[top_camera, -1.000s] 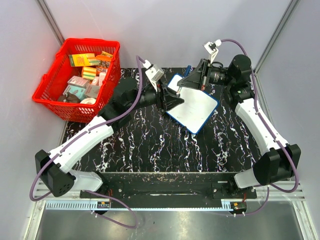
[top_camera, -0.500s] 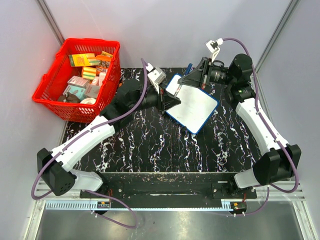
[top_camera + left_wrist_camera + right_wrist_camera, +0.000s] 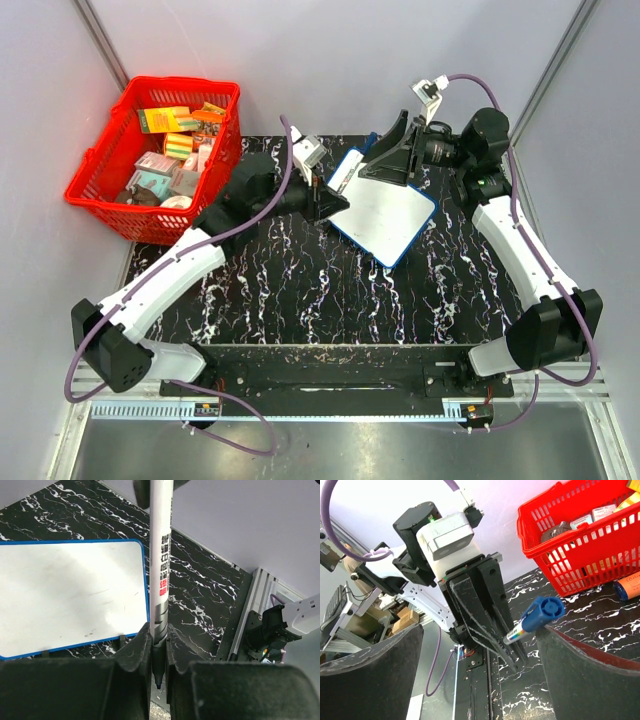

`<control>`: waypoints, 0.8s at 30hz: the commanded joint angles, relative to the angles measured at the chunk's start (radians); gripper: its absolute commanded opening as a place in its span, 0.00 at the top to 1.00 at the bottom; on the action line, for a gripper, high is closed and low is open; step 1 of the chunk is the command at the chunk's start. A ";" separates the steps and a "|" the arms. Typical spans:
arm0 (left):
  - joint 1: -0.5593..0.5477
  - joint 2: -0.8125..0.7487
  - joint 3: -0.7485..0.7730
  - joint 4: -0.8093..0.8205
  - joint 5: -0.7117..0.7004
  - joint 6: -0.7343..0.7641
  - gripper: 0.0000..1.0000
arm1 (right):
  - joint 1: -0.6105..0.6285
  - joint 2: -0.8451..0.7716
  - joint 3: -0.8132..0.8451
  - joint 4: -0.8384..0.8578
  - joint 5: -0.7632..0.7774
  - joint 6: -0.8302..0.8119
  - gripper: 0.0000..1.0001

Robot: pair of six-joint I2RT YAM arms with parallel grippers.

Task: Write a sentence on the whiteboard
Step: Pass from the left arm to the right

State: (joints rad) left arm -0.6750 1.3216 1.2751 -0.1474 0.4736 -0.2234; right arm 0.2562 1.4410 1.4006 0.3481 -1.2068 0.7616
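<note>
The whiteboard (image 3: 392, 216) lies flat at the back centre of the black marbled table, white with a thin blue rim. No sentence shows on it (image 3: 70, 592), only faint smudges. My left gripper (image 3: 336, 201) hovers at the board's left edge, shut on a white marker (image 3: 161, 580). The marker's dark nib pokes out between the jaws (image 3: 157, 647). My right gripper (image 3: 380, 152) faces it from the right with its fingers spread wide and the marker's blue end loose between them. The marker's blue end (image 3: 543, 613) sits just beside the right finger (image 3: 590, 675), apart from it.
A red basket (image 3: 112, 205) full of small boxes stands at the back left. An orange and blue cylinder (image 3: 627, 587) lies on the table near it. Grey walls close in the back and sides, and a metal rail runs along the near edge.
My right gripper has gone from shut to wide open, letting go of the marker's blue end. The left gripper closed on the marker and drew back slightly to the left.
</note>
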 commanded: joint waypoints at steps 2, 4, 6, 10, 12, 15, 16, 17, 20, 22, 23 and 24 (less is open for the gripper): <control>0.018 -0.051 0.063 -0.017 0.065 0.032 1.00 | 0.006 0.002 0.031 0.019 -0.040 -0.005 0.00; 0.018 -0.059 0.060 0.002 0.063 0.016 1.00 | 0.017 -0.002 0.012 0.022 -0.028 -0.005 0.00; 0.018 -0.071 0.049 0.052 0.076 -0.014 1.00 | 0.032 -0.014 -0.002 0.023 -0.010 -0.025 0.02; 0.018 -0.071 0.041 0.094 0.089 -0.047 1.00 | 0.078 0.001 0.006 0.009 0.004 -0.031 0.18; 0.020 -0.062 0.046 0.097 0.094 -0.053 1.00 | 0.089 0.009 0.008 0.020 0.004 -0.025 0.24; 0.018 -0.053 0.056 0.091 0.105 -0.054 1.00 | 0.092 0.013 0.009 0.029 0.000 -0.016 0.37; 0.018 -0.052 0.058 0.089 0.105 -0.054 1.00 | 0.092 0.012 0.006 0.034 -0.003 -0.015 0.41; 0.020 -0.051 0.058 0.089 0.105 -0.051 1.00 | 0.092 0.010 0.005 0.040 -0.005 -0.008 0.46; 0.018 -0.053 0.056 0.089 0.103 -0.047 1.00 | 0.092 0.009 0.001 0.046 -0.010 -0.002 0.58; 0.020 -0.053 0.056 0.089 0.103 -0.047 1.00 | 0.091 0.009 -0.002 0.040 -0.011 -0.005 0.73; 0.018 -0.052 0.056 0.088 0.105 -0.045 1.00 | 0.092 0.009 -0.002 0.037 -0.008 -0.005 0.78; 0.020 -0.051 0.056 0.089 0.106 -0.045 1.00 | 0.094 0.010 -0.002 0.035 -0.010 -0.005 0.81</control>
State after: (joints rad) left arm -0.6598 1.2797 1.2900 -0.1032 0.5694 -0.2623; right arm 0.3439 1.4574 1.3945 0.3466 -1.2053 0.7490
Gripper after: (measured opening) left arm 0.135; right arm 0.249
